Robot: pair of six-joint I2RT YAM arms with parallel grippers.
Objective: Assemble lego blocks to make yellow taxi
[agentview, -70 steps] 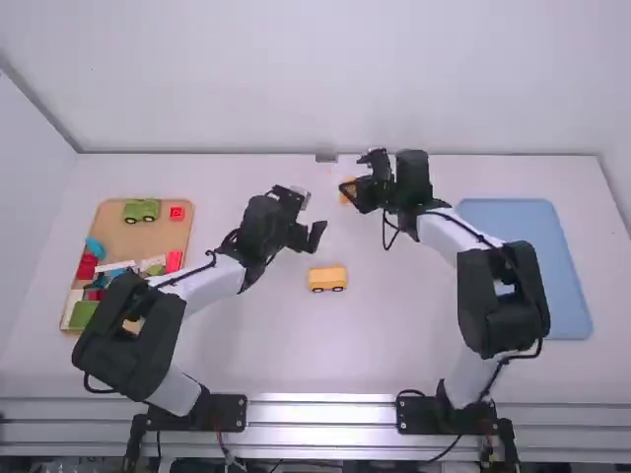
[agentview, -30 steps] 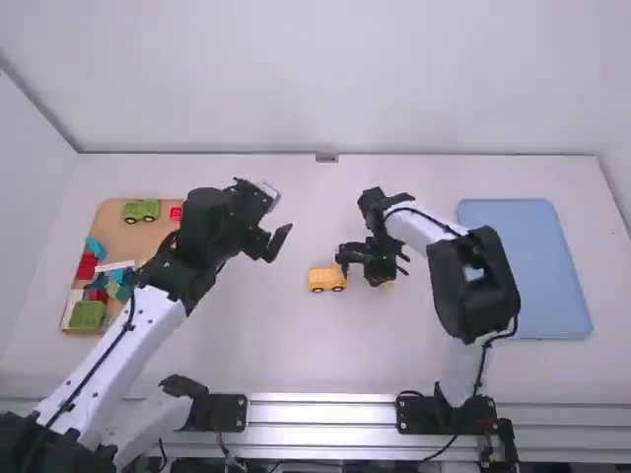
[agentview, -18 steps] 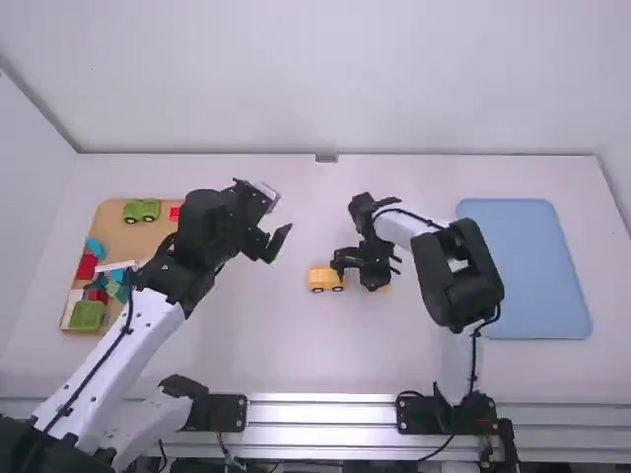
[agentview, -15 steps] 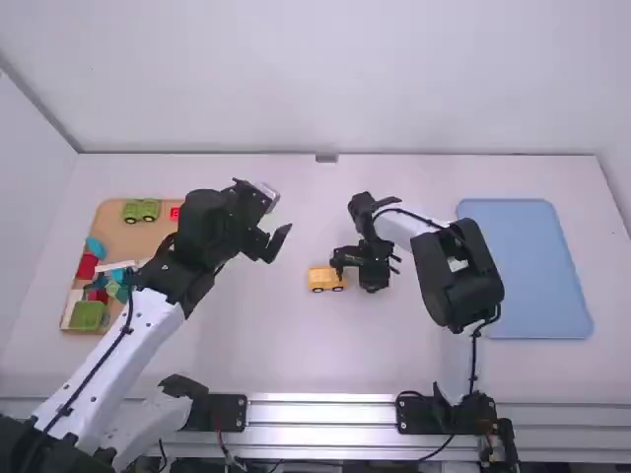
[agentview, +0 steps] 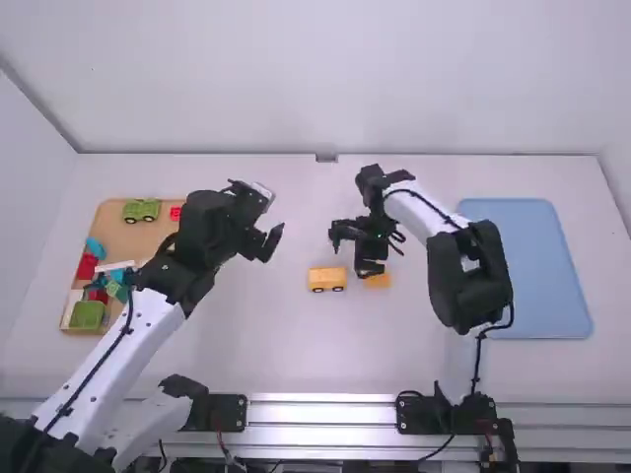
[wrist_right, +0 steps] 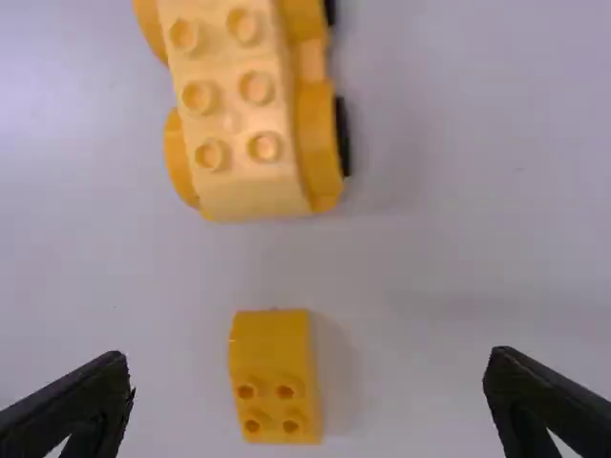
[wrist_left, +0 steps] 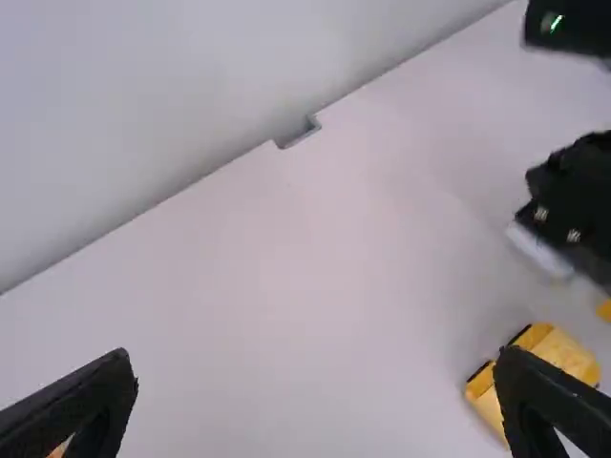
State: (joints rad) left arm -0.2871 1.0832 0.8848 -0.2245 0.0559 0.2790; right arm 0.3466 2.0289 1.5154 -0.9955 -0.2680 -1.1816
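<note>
Right wrist view shows room edging the small yellow block [wrist_right: 278, 377]; right tool [agentview: 354, 252] and left tool [agentview: 266, 243] have fingers apart.

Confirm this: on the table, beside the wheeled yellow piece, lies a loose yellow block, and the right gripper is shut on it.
Not quite: the right wrist view shows the right gripper wide open, with a gap between each finger and the loose yellow block. The block does lie on the table beside the wheeled yellow piece.
</note>
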